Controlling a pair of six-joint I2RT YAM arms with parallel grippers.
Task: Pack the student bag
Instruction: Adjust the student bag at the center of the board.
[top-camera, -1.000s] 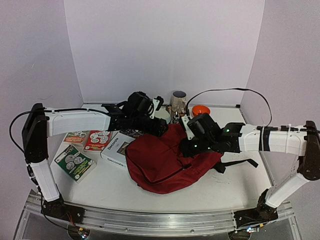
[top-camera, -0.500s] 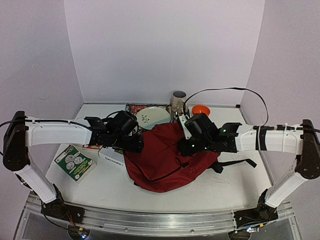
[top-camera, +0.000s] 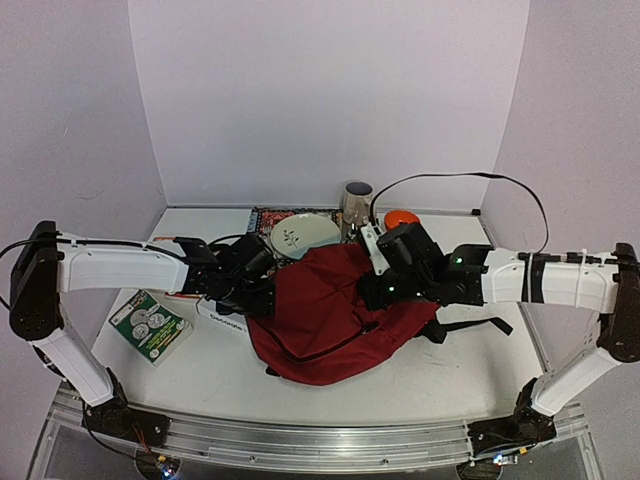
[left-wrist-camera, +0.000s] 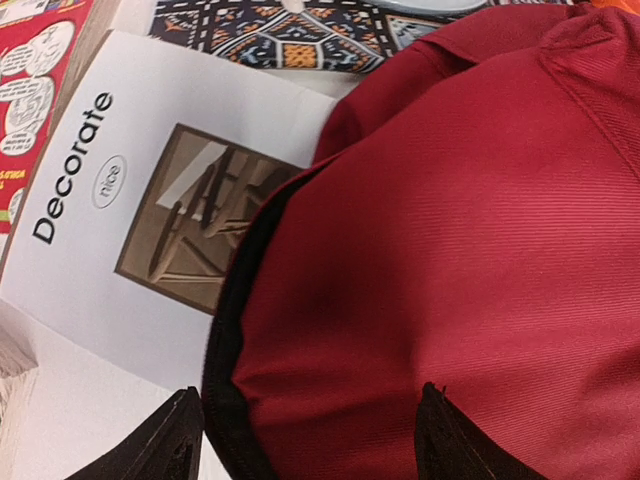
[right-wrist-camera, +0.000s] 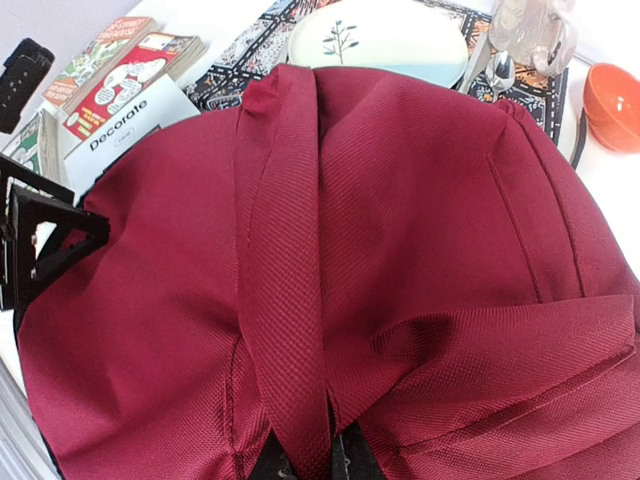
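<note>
Clearly the right gripper pinches a red strap of the student bag. Left gripper stands spread, straddling the bag's black-zipped edge beside the Decorate book

The student bag lies at the middle of the table. On its left a book titled Decorate lies flat, and the bag's left edge rests over the book's right side. Left of that book and nearer lies 1 booklet, well apart from the bag. Just beyond the book, on its far left, lies a pair of booklets, side by side. Behind the bag a plate rests on a mat, and the bag's far edge covers their near side. A spoon lies just right of the plate. A cup stands right of the spoon, and a bowl sits right of the cup.
</note>
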